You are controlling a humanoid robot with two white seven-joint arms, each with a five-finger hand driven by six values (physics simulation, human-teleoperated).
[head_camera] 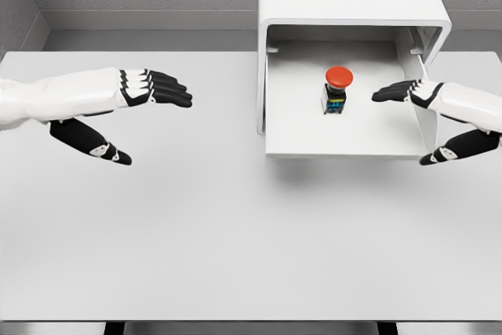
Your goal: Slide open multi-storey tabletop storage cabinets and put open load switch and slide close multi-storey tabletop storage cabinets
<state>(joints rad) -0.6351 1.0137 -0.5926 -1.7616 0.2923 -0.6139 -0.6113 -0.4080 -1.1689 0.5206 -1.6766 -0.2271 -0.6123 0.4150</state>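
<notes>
Switch (pixel 337 89) already upright in drawer (pixel 345 143), upper right of frame. Right hand (pixel 427 115) open beside it, left hand (pixel 125 111) open, mid-left. Next: push drawer front squarely, slowly, without toppling switch.

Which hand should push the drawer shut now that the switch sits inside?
Right hand: it hovers open at the drawer, beside the switch. The left hand is far across the table.
</notes>
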